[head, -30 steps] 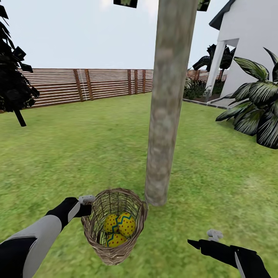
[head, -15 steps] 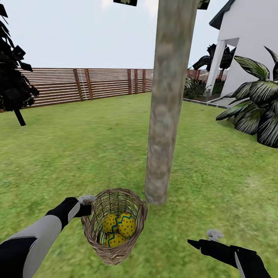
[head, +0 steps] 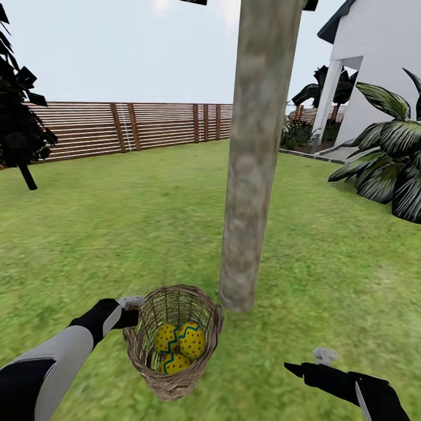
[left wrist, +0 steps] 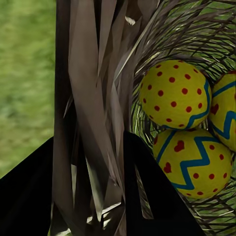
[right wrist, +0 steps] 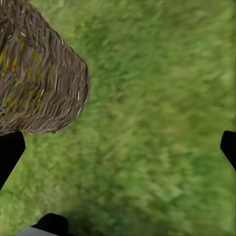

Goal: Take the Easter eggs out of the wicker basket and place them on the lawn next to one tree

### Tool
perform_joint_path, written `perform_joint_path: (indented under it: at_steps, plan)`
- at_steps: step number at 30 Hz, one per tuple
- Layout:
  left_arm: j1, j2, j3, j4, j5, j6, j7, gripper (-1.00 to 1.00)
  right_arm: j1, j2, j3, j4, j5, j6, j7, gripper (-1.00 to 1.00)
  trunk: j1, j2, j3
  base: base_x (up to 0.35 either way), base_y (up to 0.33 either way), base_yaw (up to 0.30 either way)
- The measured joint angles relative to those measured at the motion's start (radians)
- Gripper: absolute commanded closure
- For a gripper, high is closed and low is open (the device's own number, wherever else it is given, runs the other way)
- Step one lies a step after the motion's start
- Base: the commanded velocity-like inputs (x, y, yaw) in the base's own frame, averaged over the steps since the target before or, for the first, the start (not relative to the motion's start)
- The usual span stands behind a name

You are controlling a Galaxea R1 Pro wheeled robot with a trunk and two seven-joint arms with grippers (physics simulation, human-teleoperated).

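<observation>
Your left gripper (head: 130, 316) was clamped on the rim of the wicker basket (head: 173, 374), held tilted beside the tree (head: 248, 193). Your right gripper (head: 292, 367) hung spread wide and empty over the lawn (head: 327, 280). More tilt could spill the three Easter eggs (head: 178, 345) heaped inside; a slipping rim would drop everything.

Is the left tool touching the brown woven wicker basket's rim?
Touching. The left wrist view shows the left tool's dark fingers on both sides of the brown woven wicker basket's wall, clamping it.
</observation>
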Motion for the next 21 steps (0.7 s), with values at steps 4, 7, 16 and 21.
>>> perform_joint_path:
  at_steps: [4,7,16,21]
  plan:
    - [0.0,0.0,-0.001,0.0,-0.002,0.0,0.0,1.0,0.0,0.0,0.0,0.0,0.0,0.0,0.0,-1.0,0.015,-0.028,-0.013,0.002,0.0,0.0]
    - [0.0,0.0,-0.001,0.0,-0.001,0.0,0.0,1.0,0.0,0.0,0.0,0.0,0.0,0.0,-0.012,-1.0,0.027,-0.049,-0.022,0.0,0.0,0.0]
    - [0.0,0.0,-0.001,0.0,-0.002,0.001,0.0,1.0,0.0,0.0,0.0,0.0,0.0,0.0,-0.017,-1.0,0.061,-0.112,-0.05,0.038,0.0,0.0]
    - [0.0,0.0,0.002,0.0,-0.003,0.001,0.0,1.0,0.0,0.0,0.0,0.0,0.0,0.0,-0.018,-1.0,0.08,-0.147,-0.066,0.082,0.0,0.0]
